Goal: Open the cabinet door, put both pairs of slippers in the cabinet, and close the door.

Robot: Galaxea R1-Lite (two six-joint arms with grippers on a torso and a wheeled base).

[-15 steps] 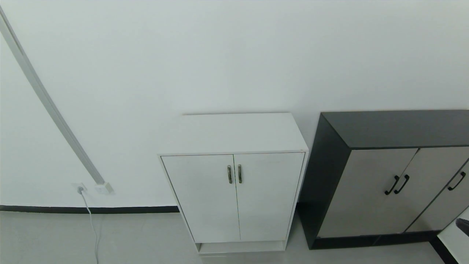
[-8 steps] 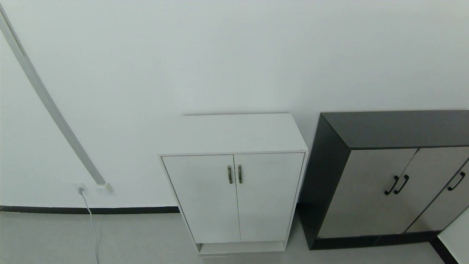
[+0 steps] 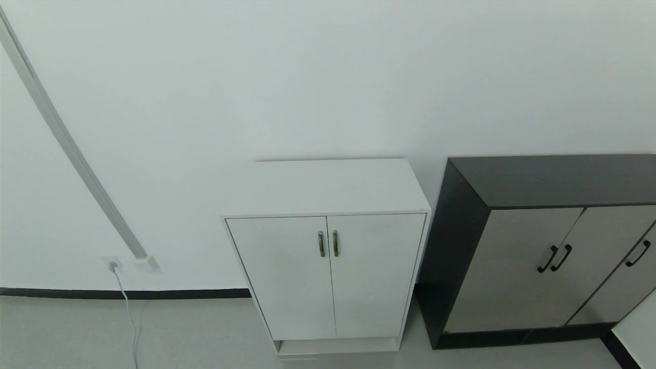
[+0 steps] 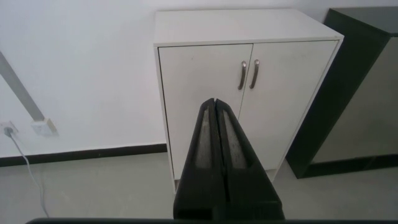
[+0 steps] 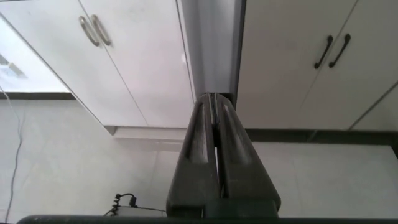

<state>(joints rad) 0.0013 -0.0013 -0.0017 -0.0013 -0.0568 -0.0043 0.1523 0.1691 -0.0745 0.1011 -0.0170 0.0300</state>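
The white cabinet (image 3: 328, 256) stands against the wall with both doors shut and two metal handles (image 3: 328, 243) side by side at the middle. It also appears as the white cabinet (image 4: 249, 93) in the left wrist view, with my left gripper (image 4: 215, 102) shut and empty some way in front of its left door. My right gripper (image 5: 213, 98) is shut and empty, held low before the gap between the white cabinet (image 5: 124, 56) and the dark cabinet (image 5: 298, 56).
A dark cabinet (image 3: 543, 246) with grey doors and black handles stands right of the white one. A wall socket (image 3: 113, 265) with a white cable and a slanted cable duct (image 3: 66, 143) are on the left. Bare grey floor (image 3: 154, 333) lies in front.
A dark object at the head view's lower right edge one second ago has gone out of view. The cabinets have not moved.
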